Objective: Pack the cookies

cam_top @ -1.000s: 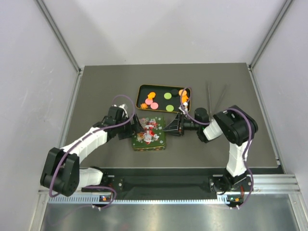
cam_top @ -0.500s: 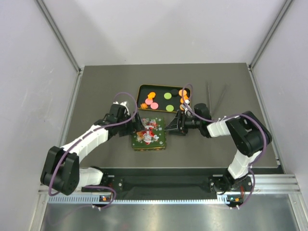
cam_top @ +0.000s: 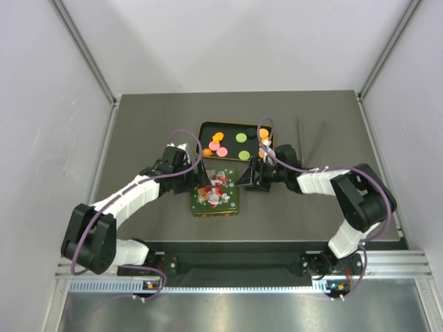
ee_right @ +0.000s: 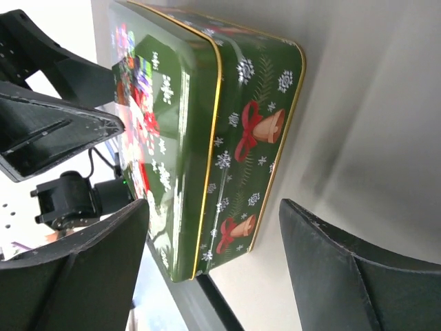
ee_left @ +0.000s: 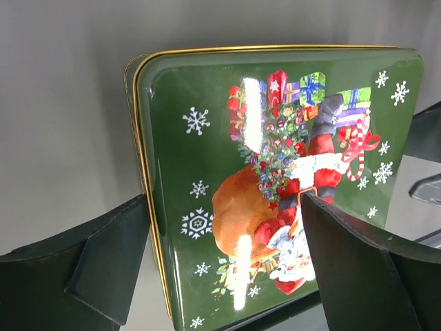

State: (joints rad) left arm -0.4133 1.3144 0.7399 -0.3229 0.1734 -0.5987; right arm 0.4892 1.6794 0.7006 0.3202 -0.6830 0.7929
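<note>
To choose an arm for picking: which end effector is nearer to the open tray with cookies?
Right. The right end effector sits just below the tray's right corner; the left end effector is beside the Christmas tin.

A black tin tray (cam_top: 203,128) sits toward the far middle of the grey table (cam_top: 138,124), holding the cookies (cam_top: 220,144) in orange, pink and green. Just nearer lies a closed green Christmas tin (cam_top: 215,194). The left gripper (cam_top: 202,181) reaches its left side, the right gripper (cam_top: 248,178) its right side, both with spread fingers.
</note>
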